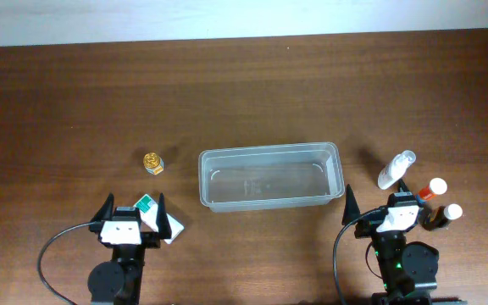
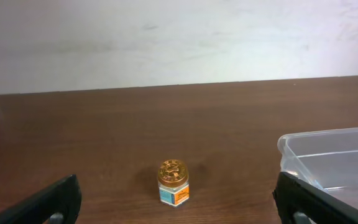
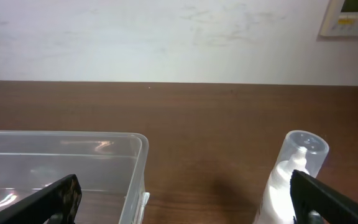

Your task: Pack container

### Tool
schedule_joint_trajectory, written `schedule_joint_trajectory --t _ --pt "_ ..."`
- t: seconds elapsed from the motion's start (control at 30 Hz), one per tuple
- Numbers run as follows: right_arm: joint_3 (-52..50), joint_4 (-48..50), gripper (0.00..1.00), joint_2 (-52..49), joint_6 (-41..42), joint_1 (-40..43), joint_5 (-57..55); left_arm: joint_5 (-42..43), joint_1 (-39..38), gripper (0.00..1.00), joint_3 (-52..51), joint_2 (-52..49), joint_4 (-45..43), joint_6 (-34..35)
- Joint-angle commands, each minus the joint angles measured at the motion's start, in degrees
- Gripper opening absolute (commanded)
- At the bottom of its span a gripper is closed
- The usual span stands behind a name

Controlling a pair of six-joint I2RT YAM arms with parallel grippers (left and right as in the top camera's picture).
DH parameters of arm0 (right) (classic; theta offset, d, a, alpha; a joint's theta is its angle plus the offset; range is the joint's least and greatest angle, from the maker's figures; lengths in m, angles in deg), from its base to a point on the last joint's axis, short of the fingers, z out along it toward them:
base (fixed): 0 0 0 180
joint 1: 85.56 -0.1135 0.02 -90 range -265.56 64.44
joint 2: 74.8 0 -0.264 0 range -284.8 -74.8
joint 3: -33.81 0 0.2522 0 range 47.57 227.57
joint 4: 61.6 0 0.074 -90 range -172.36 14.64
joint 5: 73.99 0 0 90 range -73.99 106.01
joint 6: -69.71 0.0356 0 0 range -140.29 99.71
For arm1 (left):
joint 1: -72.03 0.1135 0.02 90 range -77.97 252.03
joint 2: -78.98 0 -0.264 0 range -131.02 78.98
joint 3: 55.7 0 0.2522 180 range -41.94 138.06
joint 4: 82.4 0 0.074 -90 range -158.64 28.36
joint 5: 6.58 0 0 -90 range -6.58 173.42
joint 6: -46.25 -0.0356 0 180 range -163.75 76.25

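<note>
No legible text in any view, blue-and-orange label on gold-lidded jar (image 2: 173, 184) too blurred to read, print on green-and-white packet (image 1: 146, 203) too small, faint moulded marks on container (image 1: 265, 151) floor illegible, wall panel (image 3: 350, 15) display unreadable

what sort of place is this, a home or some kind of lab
Probably a lab or office room set up for robot trials, not a home: a dark wooden table against a plain white wall, a wall-mounted control panel, and two cabled robot arms at the table's edge.
</note>
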Motion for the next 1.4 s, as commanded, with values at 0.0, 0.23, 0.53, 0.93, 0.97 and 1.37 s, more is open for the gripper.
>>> schedule_joint_trajectory --t 0.0,0.23,0.53,0.93,0.97,1.37 --pt "1.6 -2.2 0.98 0.0 3.3 0.2 0.5 1.6 0.2 0.99 1.2 0.2 2.3 6.3" --pt "15.2 -10.2 0.98 -9.3 4.5 0.2 -0.1 2.8 0.2 0.99 13.0 -9.6 12.5 6.9" --pt "47.8 -32.5 0.98 -39.3 4.5 2.4 -0.5 2.8 0.2 0.99 37.6 -38.9 27.4 6.9" --pt "84.6 -65.6 0.98 -78.9 4.5 15.0 1.8 3.2 0.2 0.99 60.1 -64.8 48.1 6.9" --pt "84.6 -65.6 0.98 -80.5 4.5 15.3 1.8 3.2 0.2 0.99 60.1 -65.3 48.1 6.9" --pt "84.1 -66.4 0.98 -97.6 7.1 16.0 1.6 3.0 0.2 0.99 60.1 -67.5 48.1 6.9"
